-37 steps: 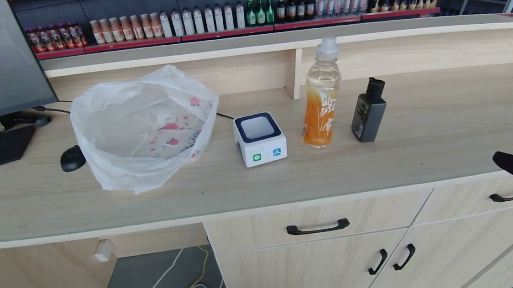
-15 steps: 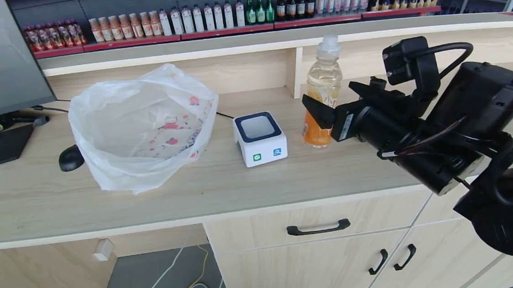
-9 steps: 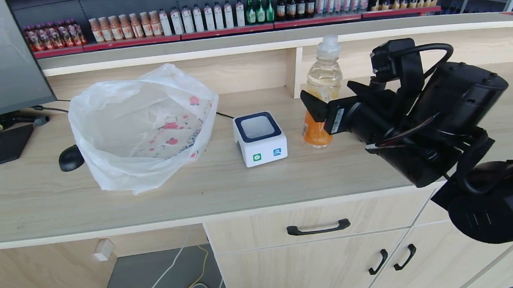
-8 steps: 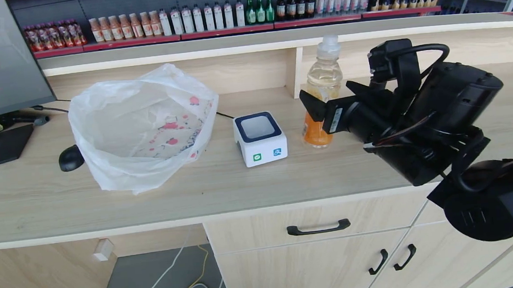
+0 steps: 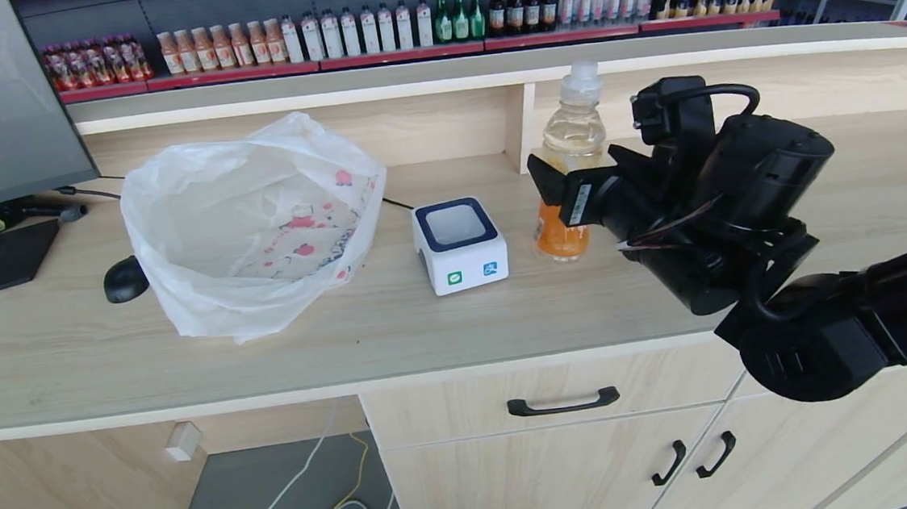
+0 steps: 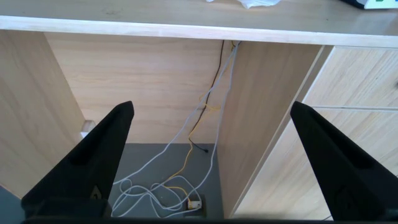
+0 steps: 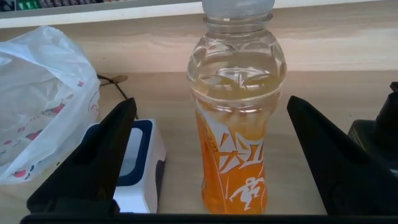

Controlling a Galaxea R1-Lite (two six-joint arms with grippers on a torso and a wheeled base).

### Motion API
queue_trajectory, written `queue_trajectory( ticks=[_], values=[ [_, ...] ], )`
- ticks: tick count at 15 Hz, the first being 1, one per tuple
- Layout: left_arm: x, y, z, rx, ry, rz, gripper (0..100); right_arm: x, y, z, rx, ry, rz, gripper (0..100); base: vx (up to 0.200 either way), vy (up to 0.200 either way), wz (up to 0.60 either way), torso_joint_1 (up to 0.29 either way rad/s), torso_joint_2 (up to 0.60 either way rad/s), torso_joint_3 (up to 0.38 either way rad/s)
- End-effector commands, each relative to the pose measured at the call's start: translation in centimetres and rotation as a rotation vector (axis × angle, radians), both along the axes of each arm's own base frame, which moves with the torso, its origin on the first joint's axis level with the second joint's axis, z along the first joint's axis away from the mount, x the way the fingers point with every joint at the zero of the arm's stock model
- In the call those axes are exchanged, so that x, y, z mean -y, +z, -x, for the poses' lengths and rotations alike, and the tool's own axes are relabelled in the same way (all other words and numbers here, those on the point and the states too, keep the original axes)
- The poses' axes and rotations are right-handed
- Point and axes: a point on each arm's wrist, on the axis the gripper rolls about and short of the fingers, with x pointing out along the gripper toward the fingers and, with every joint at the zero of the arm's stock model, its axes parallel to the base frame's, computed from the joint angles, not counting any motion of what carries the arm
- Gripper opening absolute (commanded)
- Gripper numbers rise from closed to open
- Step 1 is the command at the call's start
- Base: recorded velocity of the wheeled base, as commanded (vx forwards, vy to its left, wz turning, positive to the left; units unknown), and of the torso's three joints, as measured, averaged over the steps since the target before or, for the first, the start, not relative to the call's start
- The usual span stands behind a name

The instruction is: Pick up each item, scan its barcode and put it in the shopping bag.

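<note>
Right gripper [image 5: 573, 158], right of centre in the head view, gapes either side of the bottle [image 5: 573, 124] without touching; left gripper [image 6: 211, 112] gapes too.

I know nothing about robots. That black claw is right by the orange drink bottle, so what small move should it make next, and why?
Probably ease the right claw a little forward, so that its fingers flank the bottle before closing. The claw is spread wide, the bottle stands upright and centred between its fingers in the right wrist view, and nothing is gripped yet.
</note>
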Motion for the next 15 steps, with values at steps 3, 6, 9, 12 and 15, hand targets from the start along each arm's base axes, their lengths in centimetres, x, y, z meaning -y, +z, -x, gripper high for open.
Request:
queue_trajectory(
  ticks=[3,6,9,12,15],
  values=[
    [0.0,0.0,0.0,0.000,0.000,0.000,100,-0.3,-0.3,-1.2,0.001,-0.039,-0.010,100,0.000,0.000,0.00,0.000,0.00,0.000],
    [0.0,0.0,0.0,0.000,0.000,0.000,100,-0.4,-0.9,-1.6,-0.012,-0.041,-0.001,100,0.000,0.000,0.00,0.000,0.00,0.000],
    [0.0,0.0,0.0,0.000,0.000,0.000,100,-0.7,-1.2,-2.5,-0.012,-0.055,-0.005,100,0.000,0.000,0.00,0.000,0.00,0.000],
    [0.0,0.0,0.0,0.000,0.000,0.000,100,-1.2,-1.9,-3.1,-0.018,-0.053,0.000,100,0.000,0.000,0.00,0.000,0.00,0.000],
    [0.0,0.0,0.0,0.000,0.000,0.000,100,-1.3,-1.8,-3.5,-0.009,-0.055,-0.010,100,0.000,0.000,0.00,0.000,0.00,0.000]
  ],
)
